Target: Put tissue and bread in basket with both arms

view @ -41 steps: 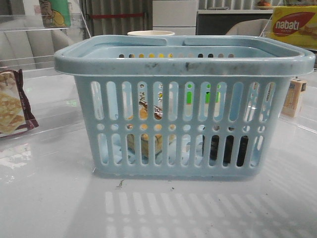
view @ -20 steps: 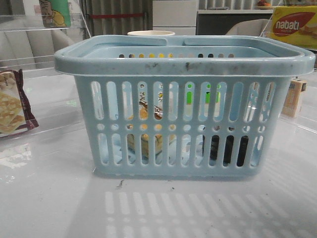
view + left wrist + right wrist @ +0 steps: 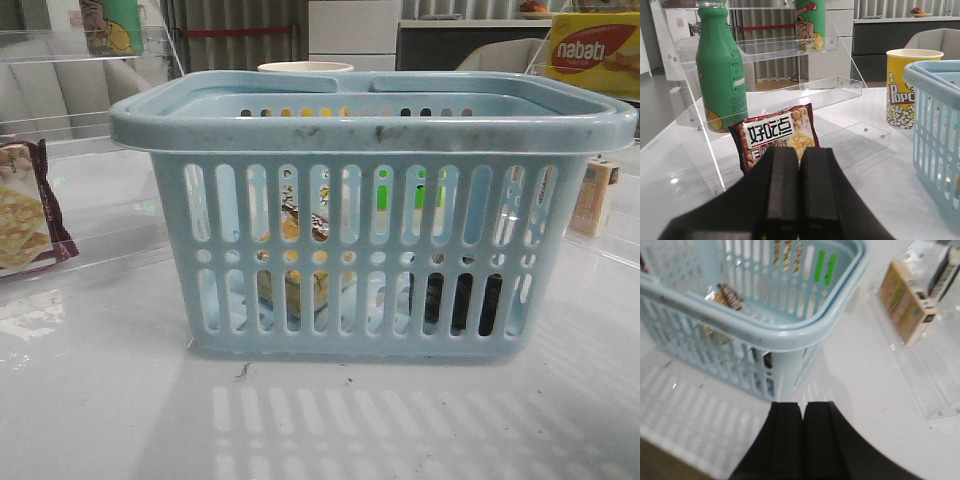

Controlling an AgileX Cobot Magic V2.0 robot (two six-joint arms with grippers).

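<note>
Here, everything is placed against the basket point(image 3: 372, 215), going left to right.
My left gripper point(image 3: 799, 195): finger pads pressed flat together with nothing between them; it hangs low over the table, well left of the basket, aimed at a cracker packet point(image 3: 776, 137) that leans on a clear acrylic shelf point(image 3: 790, 97).
Left of the basket: a green bottle point(image 3: 720, 70) on that shelf, and a yellow popcorn cup point(image 3: 905, 87) just beside the basket's far rim.
Bread point(image 3: 295, 260): inside the basket, left of its middle, its golden brown showing through the slots.
Tissue point(image 3: 455, 300): inside the basket, right of the bread, a dark block on the floor behind the lower slots.
My right gripper point(image 3: 801, 437): fingers closed on each other, empty, held above the table just outside the basket's near right corner.
Right of the basket: a small tan carton point(image 3: 905, 302) in a clear tray, and a yellow nabati box point(image 3: 592, 50) farther back.
Change from half a second ago: none that I can see in the front view; basket, bread and tissue lie as they did.
Surface: a glossy white table point(image 3: 110, 400), with the basket's slots reflected in front of it.
Room: grey curtains and a white cabinet behind.
</note>
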